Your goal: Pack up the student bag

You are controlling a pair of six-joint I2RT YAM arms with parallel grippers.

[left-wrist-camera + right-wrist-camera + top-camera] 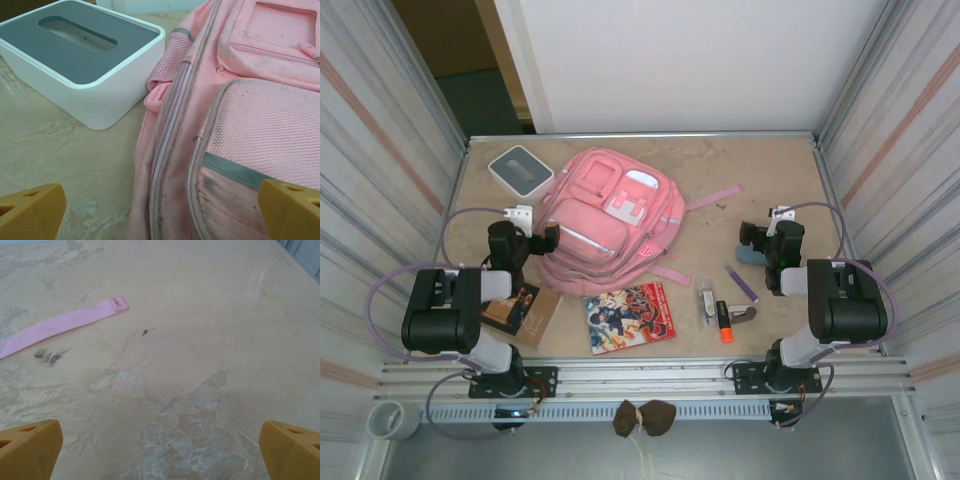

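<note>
The student bag (610, 215) is a pink backpack lying flat in the middle of the table, front pockets up. My left gripper (552, 238) is at its left side. In the left wrist view the gripper (160, 215) stands wide open, yellow fingertips (30, 210) at the bottom corners. The bag's pale side zip (167, 145) runs between them, and nothing is held. My right gripper (756, 236) hovers over the table right of the bag. It (160, 455) is open over bare tabletop, with a loose pink strap (60, 327) of the bag ahead on the left.
A grey-and-white square box (520, 170) stands at the back left, close to the bag (260, 110). Near the front lie a brown book (525, 310), a comic book (630, 317), a white stick (706, 300), an orange marker (724, 322) and a purple pen (741, 283).
</note>
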